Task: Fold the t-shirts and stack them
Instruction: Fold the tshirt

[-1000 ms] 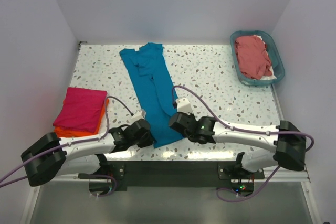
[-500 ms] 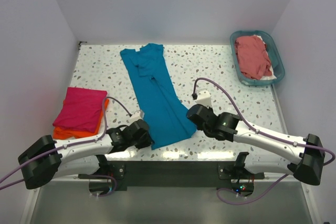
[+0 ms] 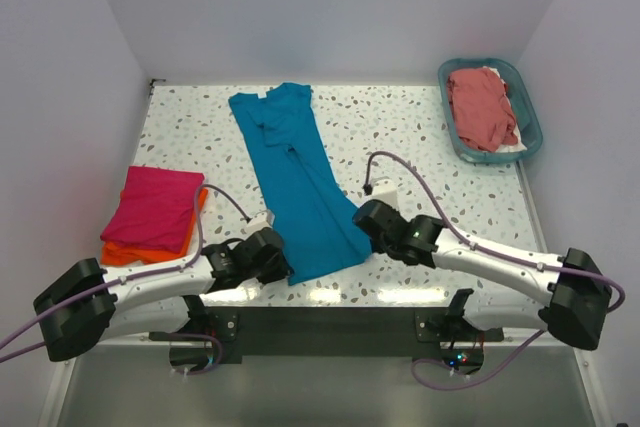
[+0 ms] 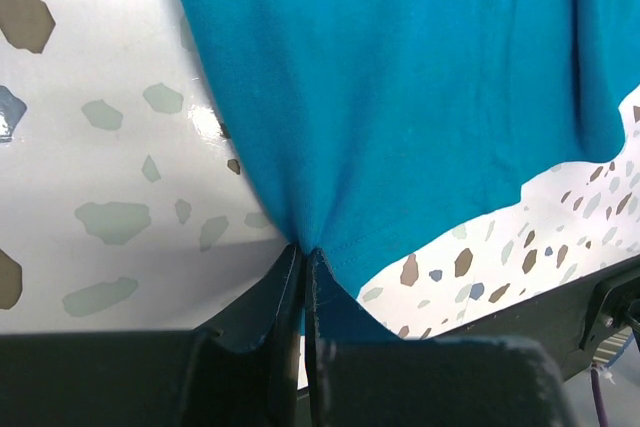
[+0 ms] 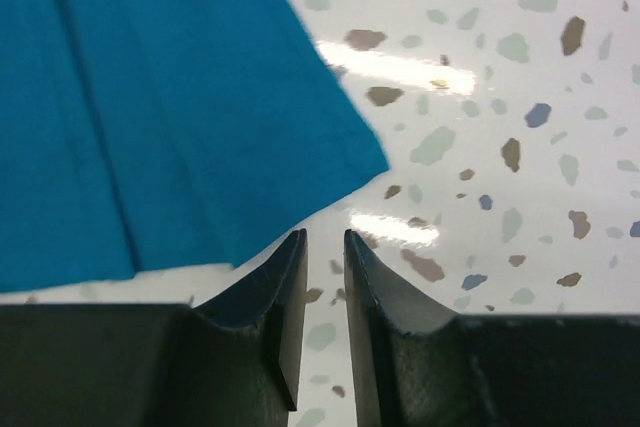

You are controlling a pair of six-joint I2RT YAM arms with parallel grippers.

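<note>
A teal blue t-shirt, folded into a long strip, lies down the middle of the table. My left gripper is shut on its near left hem corner; the left wrist view shows the fingers pinching the teal fabric. My right gripper is beside the near right hem corner. In the right wrist view its jaws stand a little apart and empty, just short of the teal hem. A folded hot pink t-shirt lies on a folded orange one at the left. A salmon-red t-shirt lies in the basket.
A teal plastic basket stands at the back right corner, with some white cloth under the salmon shirt. White walls enclose the terrazzo table on three sides. The table's near edge runs just in front of both grippers.
My right gripper swung right from the shirt's near hem, drawing the hem wider to the right, and now stands off the fabric. My left gripper has barely moved.
</note>
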